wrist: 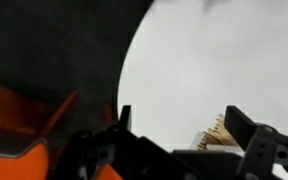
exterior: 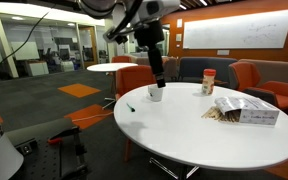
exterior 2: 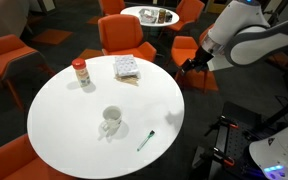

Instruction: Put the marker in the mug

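Wrist view is showing the jaws standing wide apart and gripping nothing, hanging over the rim of the round white surface (wrist: pixel 214 60), with an orange chair (wrist: pixel 14 140) showing below at the side. In both exterior views the marker (exterior 2: pixel 145 141) is lying flat on the surface close to its edge, near the mug (exterior 2: pixel 111 120) but not touching it, and the mug is standing upright. The arm (exterior 2: pixel 246 38) is hovering apart from both, while a jar with a reddish top (exterior 2: pixel 80 72) and a box (exterior 2: pixel 127 67) are sitting farther across the surface.
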Motion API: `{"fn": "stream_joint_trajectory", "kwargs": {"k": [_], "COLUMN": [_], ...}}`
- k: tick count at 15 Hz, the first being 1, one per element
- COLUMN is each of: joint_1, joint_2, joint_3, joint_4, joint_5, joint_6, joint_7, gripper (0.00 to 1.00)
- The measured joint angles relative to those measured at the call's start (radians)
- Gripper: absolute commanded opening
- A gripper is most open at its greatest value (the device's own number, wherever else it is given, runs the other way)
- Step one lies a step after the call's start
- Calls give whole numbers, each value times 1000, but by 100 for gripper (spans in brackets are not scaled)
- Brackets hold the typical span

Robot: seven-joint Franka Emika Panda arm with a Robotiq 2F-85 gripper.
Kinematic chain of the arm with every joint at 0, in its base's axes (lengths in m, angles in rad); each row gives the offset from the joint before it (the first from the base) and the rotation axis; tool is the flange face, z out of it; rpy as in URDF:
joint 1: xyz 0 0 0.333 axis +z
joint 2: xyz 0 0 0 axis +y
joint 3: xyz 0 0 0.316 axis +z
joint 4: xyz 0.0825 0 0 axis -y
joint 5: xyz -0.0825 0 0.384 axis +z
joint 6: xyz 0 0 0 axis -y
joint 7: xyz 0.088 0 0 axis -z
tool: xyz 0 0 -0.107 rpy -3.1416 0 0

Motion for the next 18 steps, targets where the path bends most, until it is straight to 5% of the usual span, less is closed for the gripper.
{"fn": "stream_joint_trajectory", "kwargs": {"k": [4,8,11,18], "joint_1": [-69,30,96,225], "joint_2": [-48,-62,-13,260], "joint_3": [246,362,374,281], "joint_4": [-71,-82,-70,23], "joint_5": [-73,-71,-60,78], "joint_6": [-38,-135,-164,-86], "joint_7": [436,837,1042,1253], "gripper": [100,100,100,100]}}
